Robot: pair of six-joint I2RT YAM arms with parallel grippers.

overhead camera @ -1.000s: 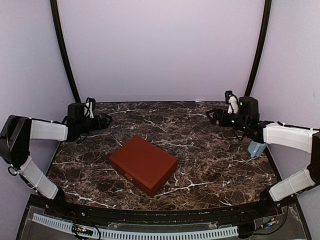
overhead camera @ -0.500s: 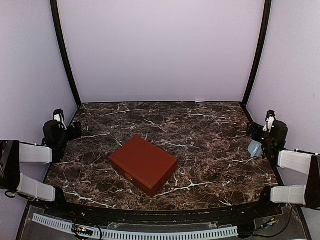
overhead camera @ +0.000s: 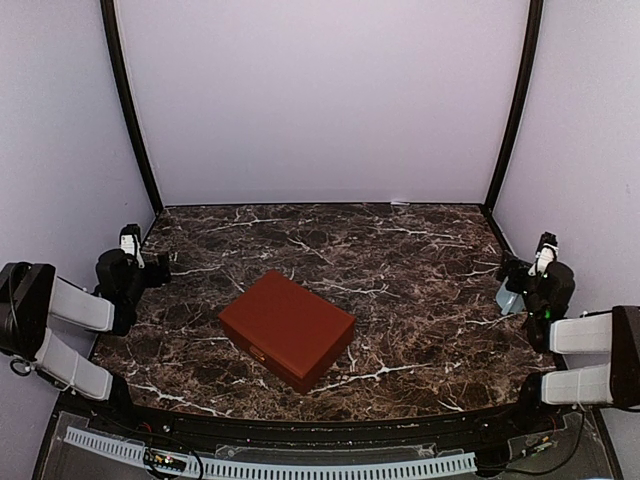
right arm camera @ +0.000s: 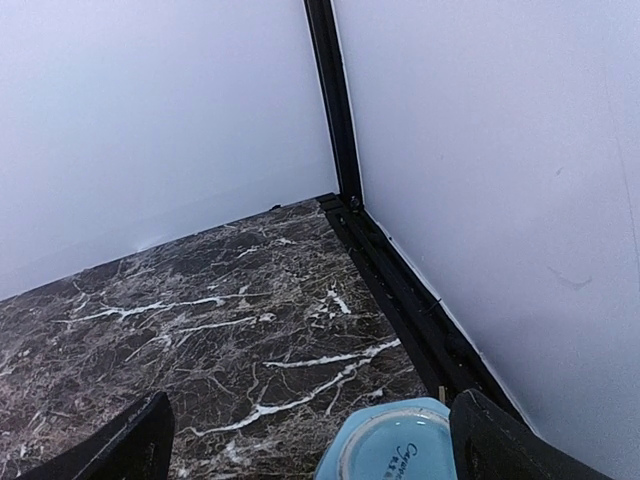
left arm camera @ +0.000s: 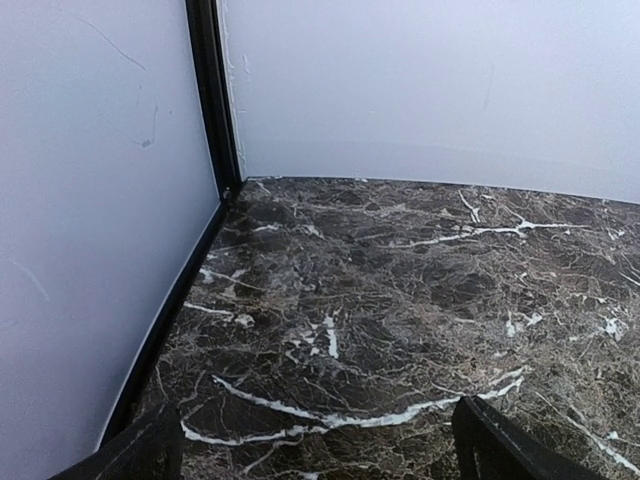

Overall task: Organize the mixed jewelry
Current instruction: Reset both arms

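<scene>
The mixed jewelry is out of view in every frame. A reddish-brown box (overhead camera: pixel 287 328) lies shut in the middle of the marble table, turned at an angle. My left gripper (overhead camera: pixel 150 266) (left arm camera: pixel 325 450) is folded back at the table's left edge, far from the box. It is open over bare marble, with both fingers (left arm camera: pixel 150 448) wide apart. My right gripper (overhead camera: pixel 522 272) (right arm camera: pixel 320 445) is folded back at the right edge, open and empty. Its fingers (right arm camera: pixel 495 440) are above a pale blue bowl (right arm camera: pixel 400 450).
The pale blue bowl (overhead camera: pixel 510 297) sits upside down by the right wall, just under my right gripper. Pale walls with black corner posts (left arm camera: pixel 210 100) (right arm camera: pixel 335 100) close in the table on three sides. A white slotted rail (overhead camera: pixel 270 468) runs along the near edge.
Both arms have drawn back from farther in over the table to the table's side edges near their bases. The left jaws opened a little more. The box has not moved.
</scene>
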